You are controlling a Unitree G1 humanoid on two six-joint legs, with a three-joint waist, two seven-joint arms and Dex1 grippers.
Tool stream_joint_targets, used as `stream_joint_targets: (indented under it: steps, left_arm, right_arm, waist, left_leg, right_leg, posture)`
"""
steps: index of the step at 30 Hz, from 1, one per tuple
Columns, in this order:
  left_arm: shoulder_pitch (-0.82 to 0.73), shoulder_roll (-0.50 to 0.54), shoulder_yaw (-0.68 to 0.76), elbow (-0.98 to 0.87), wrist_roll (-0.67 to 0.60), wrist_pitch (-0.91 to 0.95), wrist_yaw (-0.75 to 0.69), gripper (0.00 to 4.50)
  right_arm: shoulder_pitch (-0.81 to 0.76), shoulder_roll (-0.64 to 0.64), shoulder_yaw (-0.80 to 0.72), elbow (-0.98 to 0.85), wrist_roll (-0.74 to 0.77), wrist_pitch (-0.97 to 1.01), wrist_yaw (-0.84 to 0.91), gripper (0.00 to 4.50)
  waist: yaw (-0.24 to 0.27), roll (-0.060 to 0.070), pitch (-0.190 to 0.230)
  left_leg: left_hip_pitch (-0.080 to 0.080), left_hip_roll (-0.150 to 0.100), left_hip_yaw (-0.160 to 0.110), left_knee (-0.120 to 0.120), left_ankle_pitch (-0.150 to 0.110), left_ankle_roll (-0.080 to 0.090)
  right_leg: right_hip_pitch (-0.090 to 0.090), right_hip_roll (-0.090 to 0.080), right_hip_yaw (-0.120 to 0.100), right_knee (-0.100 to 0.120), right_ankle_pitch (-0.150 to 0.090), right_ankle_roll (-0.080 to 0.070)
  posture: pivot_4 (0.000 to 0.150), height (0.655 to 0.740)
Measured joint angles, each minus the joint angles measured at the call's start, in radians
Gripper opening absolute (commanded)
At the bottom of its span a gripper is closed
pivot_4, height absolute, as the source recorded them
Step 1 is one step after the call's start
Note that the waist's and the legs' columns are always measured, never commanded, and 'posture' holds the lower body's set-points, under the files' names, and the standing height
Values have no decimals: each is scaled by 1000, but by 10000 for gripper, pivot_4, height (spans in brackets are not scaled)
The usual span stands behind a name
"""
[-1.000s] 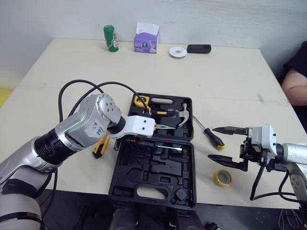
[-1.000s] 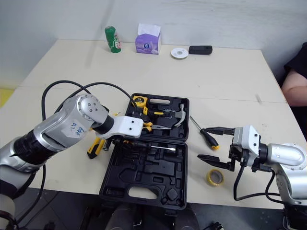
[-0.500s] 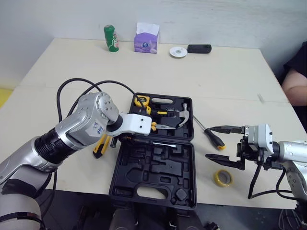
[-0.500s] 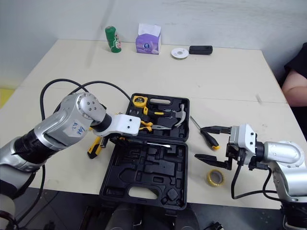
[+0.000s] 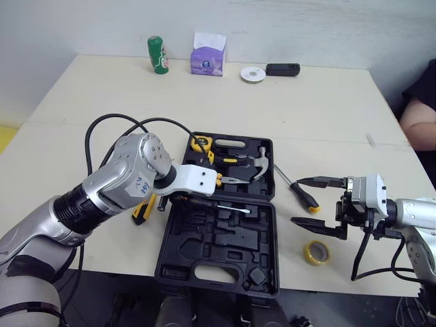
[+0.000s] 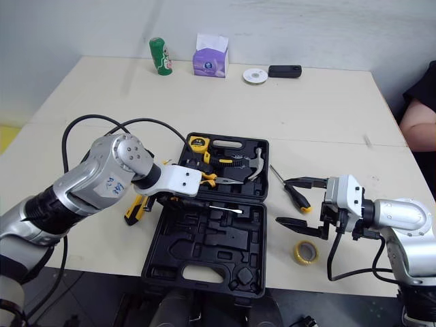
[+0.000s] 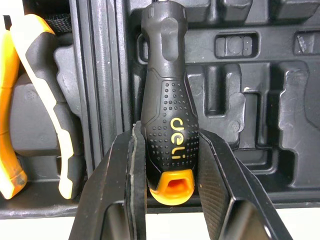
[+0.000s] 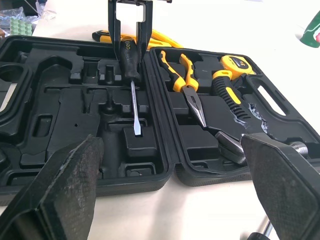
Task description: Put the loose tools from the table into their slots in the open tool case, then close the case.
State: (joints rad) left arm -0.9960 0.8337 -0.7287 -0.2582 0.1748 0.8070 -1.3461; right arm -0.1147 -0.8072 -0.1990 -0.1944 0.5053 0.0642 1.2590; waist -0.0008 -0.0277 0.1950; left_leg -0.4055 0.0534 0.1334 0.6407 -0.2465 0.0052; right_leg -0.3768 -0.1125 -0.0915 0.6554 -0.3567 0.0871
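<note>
Two pincers of mine were over the surface (image 5: 327, 109), one on each side of the open tool case (image 5: 218, 248), which sat in the lower middle of the frame. Far left of the case, a yellow and black tool (image 5: 143, 208) lay loose on the surface, just beside the case's left edge. My left pincer (image 7: 170, 135) was closed narrow around the black handle of a flat screwdriver (image 8: 129, 60), both fingers pressed against its dotted grip close to the orange end. That screwdriver was at the upper left of the case's near half, by the hinge, its blade pointing right across the moulded slots. I could not tell whether it lay in a slot or sat just above one.

In the far half of the case, the upper one in the frame, a yellow tape measure (image 5: 200, 144) filled the left corner. Pliers with yellow grips (image 5: 228, 178) lay below it along the hinge, and a hammer (image 5: 259, 163) sat at the right.

Right of the case, a second screwdriver (image 5: 306, 199) lay on the surface, its shaft angled up toward the case. My right pincer (image 6: 282, 201) was spread wide and empty, its fingers pointing left near that handle. A yellow roll of tape (image 5: 316, 253) lay below it, at the lower right of the frame.
</note>
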Motion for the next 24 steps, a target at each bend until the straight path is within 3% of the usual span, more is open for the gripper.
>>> stream_joint_targets:
  steps: [9, 11, 17, 24]
  left_arm:
    - [0, -25, 6, 22, 15, -12, -7, 9457]
    - [0, -28, 7, 29, 19, -23, -7, 19630]
    - [1, -49, 10, 33, 17, -56, -16, 44687]
    - [2, -73, 101, -12, -49, -51, -23, 44687]
  right_arm:
    - [7, 14, 0, 0, -1, -2, -8, 45000]
    - [7, 16, 1, 0, -3, -2, -9, 45000]
    - [10, 21, 1, -1, -5, -3, -14, 45000]
    - [15, 21, 1, -1, -5, -6, -15, 45000]
  waist:
    - [0, 0, 0]
    - [0, 0, 0]
    - [2, 0, 0]
    - [-1, 0, 0]
  left_leg:
    - [0, 0, -1, 3, -1, 1]
    - [0, 0, -1, 4, -1, 1]
    - [0, 0, -2, 6, -1, 2]
    - [-1, 0, -3, 6, -1, 2]
  right_leg:
    - [1, 0, 0, 2, 0, 0]
    - [1, 0, 0, 2, 0, 0]
    - [1, -1, 0, 3, 0, 0]
    - [1, 0, 1, 3, 0, 0]
  posture:
    - [1500, 7400]
    - [1500, 7400]
    - [1500, 7400]
    - [1500, 7400]
